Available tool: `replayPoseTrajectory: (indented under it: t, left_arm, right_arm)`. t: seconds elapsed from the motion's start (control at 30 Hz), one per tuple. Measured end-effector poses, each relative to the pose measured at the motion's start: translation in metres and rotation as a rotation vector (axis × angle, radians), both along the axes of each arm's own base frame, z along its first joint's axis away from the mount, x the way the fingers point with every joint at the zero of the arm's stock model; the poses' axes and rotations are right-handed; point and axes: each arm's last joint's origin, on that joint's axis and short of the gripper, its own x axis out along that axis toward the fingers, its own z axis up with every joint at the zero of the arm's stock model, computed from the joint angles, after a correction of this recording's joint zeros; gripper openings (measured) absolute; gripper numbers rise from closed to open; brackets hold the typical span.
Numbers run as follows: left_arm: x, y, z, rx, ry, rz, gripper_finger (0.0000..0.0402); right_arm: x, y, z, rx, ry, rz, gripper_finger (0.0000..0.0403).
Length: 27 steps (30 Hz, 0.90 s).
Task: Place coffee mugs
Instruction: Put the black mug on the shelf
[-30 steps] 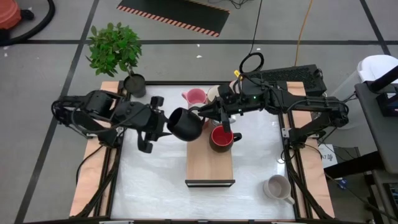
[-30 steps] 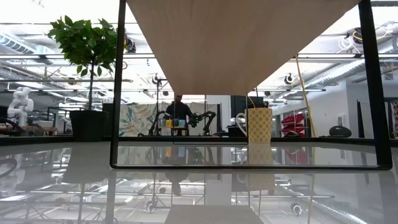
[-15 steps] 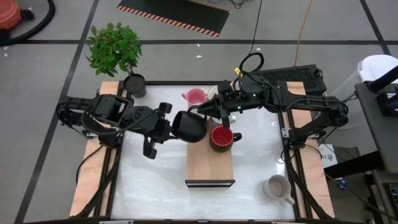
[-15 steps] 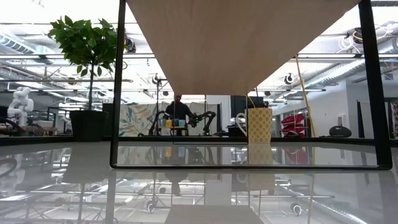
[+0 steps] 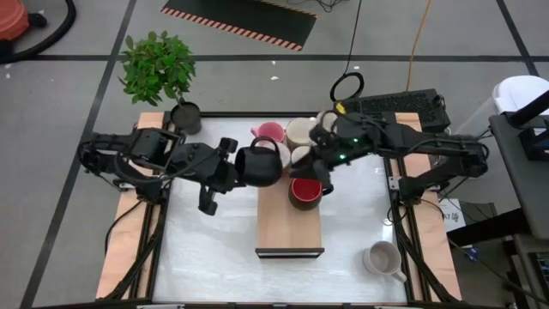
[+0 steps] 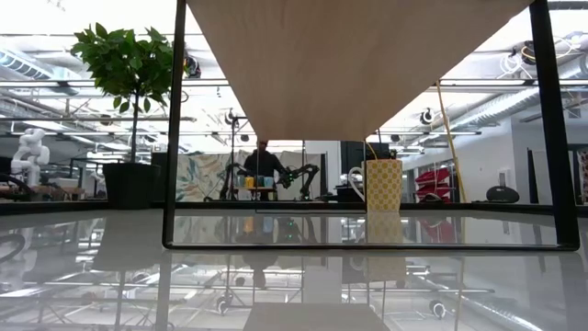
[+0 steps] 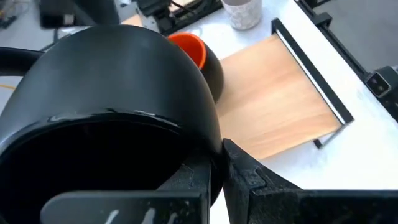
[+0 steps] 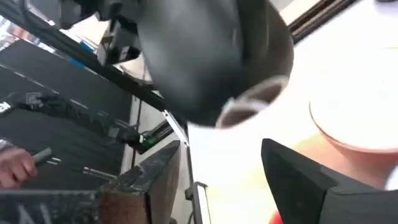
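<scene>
In the high view my left gripper (image 5: 235, 168) is shut on the black mug (image 5: 258, 166), at the far left corner of the wooden stand (image 5: 290, 227). The mug is tipped, mouth toward the left wrist camera (image 7: 112, 106). My right gripper (image 5: 311, 171) is open just right of the black mug and above the red mug (image 5: 302, 190), touching neither; its fingers show spread in the right wrist view (image 8: 221, 146). The red mug stands on the stand. A pink mug (image 5: 268, 133) and cream mugs (image 5: 300, 131) stand behind it. Another cream mug (image 5: 382, 257) lies near the table's near right corner. My left gripper holds the black mug by its wall at the rim (image 7: 205, 155), one finger inside the mug and one outside. The fingers slant down from the table's left. The mug is tilted, its handle (image 5: 262, 146) toward the far side; whether its base touches the stand, I cannot tell.
A potted plant (image 5: 159, 69) and its dark pot (image 5: 185, 117) stand at the far left corner. The stand's black frame legs (image 6: 171, 138) rise from the white table top (image 5: 214, 257). Bare table lies on the near left. A keyboard (image 5: 399, 107) sits beyond the far right edge.
My left gripper has moved a little toward the table's right and near edge and shut on the black mug, and the mug has turned so its handle points to the far side. My right gripper has drawn back from the black mug toward the right.
</scene>
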Motion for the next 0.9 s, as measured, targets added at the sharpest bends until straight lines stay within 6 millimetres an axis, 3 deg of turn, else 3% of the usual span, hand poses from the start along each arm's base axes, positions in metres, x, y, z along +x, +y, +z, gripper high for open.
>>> replayPoseTrajectory:
  t: [0.3, 0.57, 0.7, 0.9]
  left_arm:
    - [-0.023, 0.004, 0.028, -0.138, 0.010, -0.038, 0.0018]
    - [-0.015, -0.008, 0.049, -0.132, -0.041, -0.097, 0.0018]
    - [0.000, -0.026, 0.039, -0.119, 0.057, -0.187, 0.0018]
    - [0.031, -0.046, 0.000, -0.050, 0.317, -0.267, 0.0018]
  right_arm:
    - [-0.068, -0.004, 0.029, -0.100, -0.035, -0.177, 0.0203]
    - [-0.112, -0.007, 0.047, -0.184, -0.119, -0.333, 0.0203]
    - [-0.118, -0.007, 0.049, -0.177, -0.127, -0.332, 0.0203]
    - [-0.115, -0.007, 0.044, -0.175, -0.086, -0.309, 0.0203]
